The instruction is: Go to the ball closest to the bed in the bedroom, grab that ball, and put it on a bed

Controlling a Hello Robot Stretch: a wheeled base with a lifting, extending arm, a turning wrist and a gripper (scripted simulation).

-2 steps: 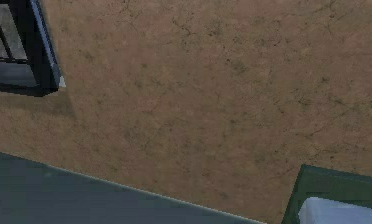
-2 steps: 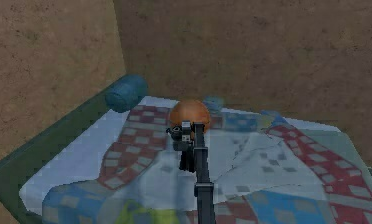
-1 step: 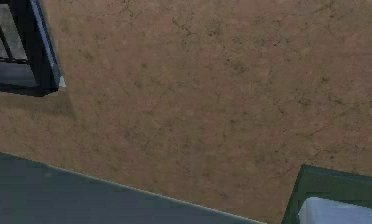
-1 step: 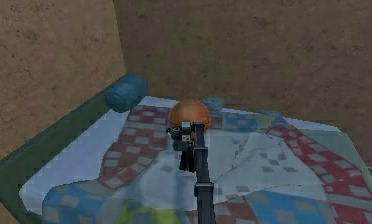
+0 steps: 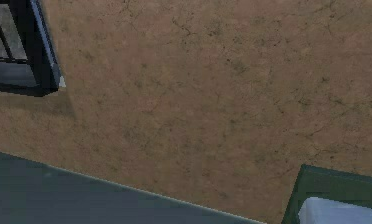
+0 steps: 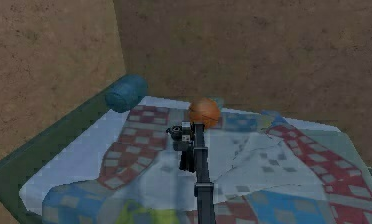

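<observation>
An orange ball (image 6: 205,112) shows on the far middle of a bed (image 6: 294,165) covered by a patchwork quilt of red, blue and white. The dark arm (image 6: 202,185) rises from the bottom edge over the quilt. Its far end reaches just below the ball. The gripper (image 6: 180,140) sits to the left of the arm's end, over the quilt and close to the ball. I cannot tell whether it holds anything. A corner of the bed (image 5: 334,205), green frame and white top, shows at the forward view's bottom right.
A blue bolster pillow (image 6: 126,92) lies at the bed's far left corner. Brown walls (image 6: 254,45) close in behind and left of the bed. Ahead stands a brown wall (image 5: 204,90) with a dark window frame (image 5: 29,50) at the top left, over dark floor (image 5: 64,195).
</observation>
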